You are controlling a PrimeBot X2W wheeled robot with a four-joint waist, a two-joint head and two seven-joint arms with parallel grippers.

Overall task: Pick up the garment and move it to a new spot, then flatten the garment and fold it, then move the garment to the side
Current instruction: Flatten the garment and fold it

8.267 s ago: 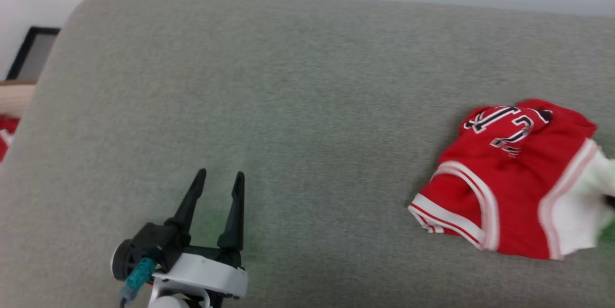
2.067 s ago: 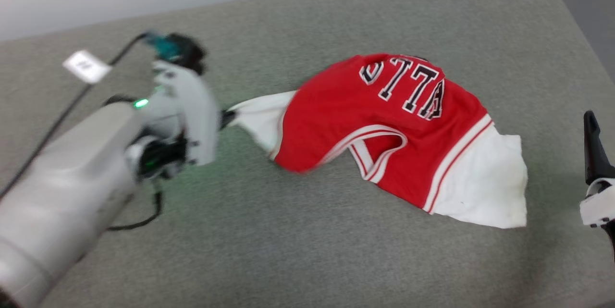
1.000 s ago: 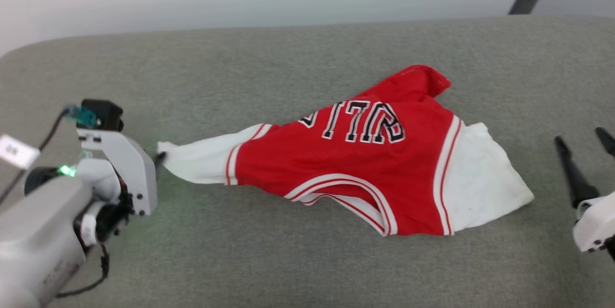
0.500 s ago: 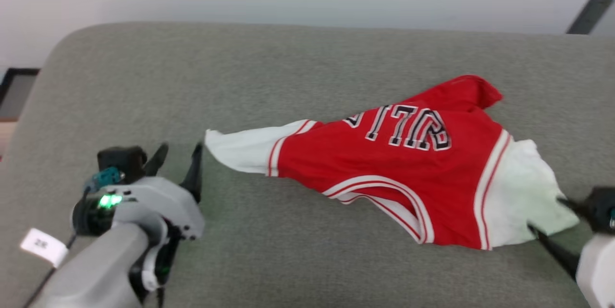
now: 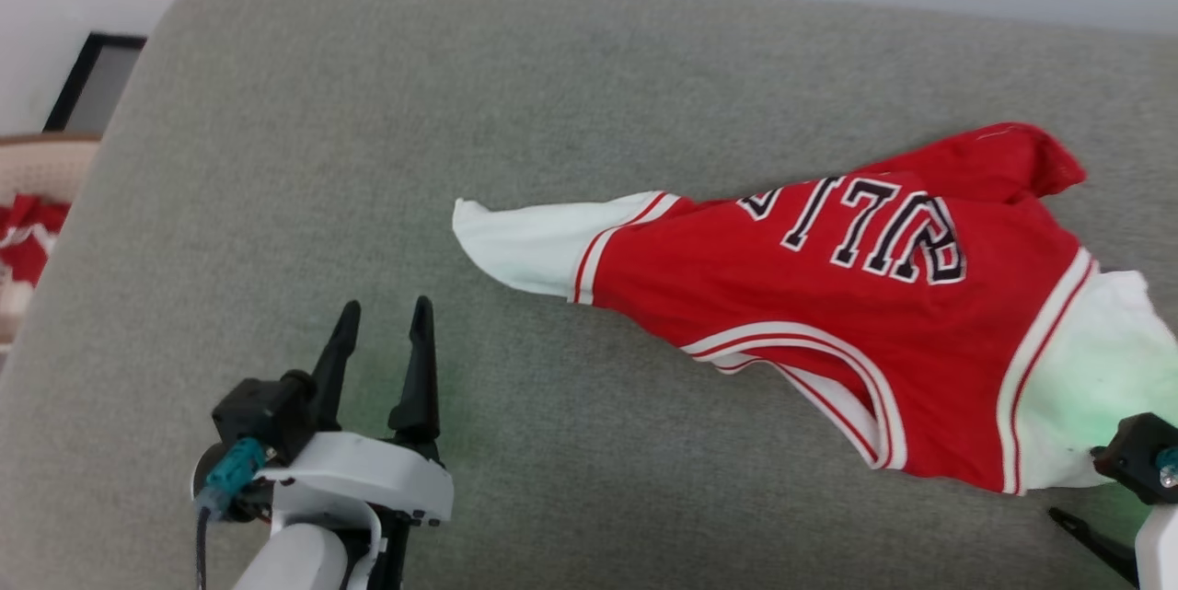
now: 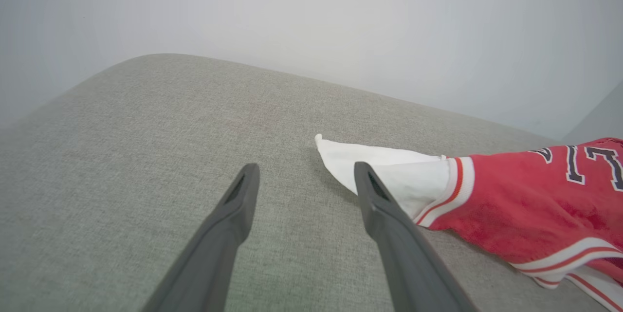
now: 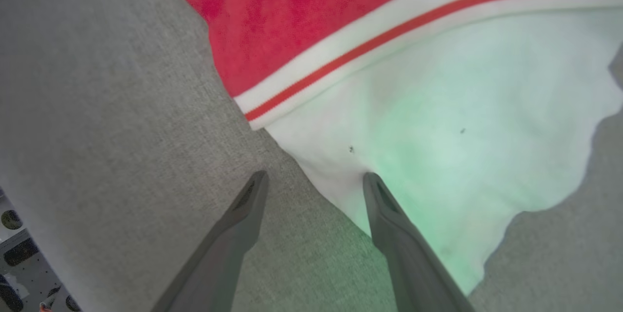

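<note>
Changed in the last second: my left jaws have let go of the left-hand sleeve [image 5: 525, 240] and drawn back. My right jaws have come in at the other end.

1. Black frame [image 5: 92, 84] and red cloth [image 5: 23, 236]: far left, off the grey cushion [image 5: 552, 65]; no part of the job.
2. Left jaws: wide and empty, low over the cushion, near the sleeve tip but apart from it.
3. The garment [image 5: 828, 295]: on the cushion's right half, drawn out long from sleeve to sleeve, lettering upside down to me. I judge it lies so from being pulled by one end. The move looks done and the flattening barely begun, as the far red edge is bunched.
4. Right-hand sleeve [image 7: 438, 132]: white, lying flat.
5. Right jaws: wide, holding nothing, straddling that sleeve's near edge, one side over cloth and one over cushion. I judge them placed to pinch it; whether they touch it I cannot tell
</note>
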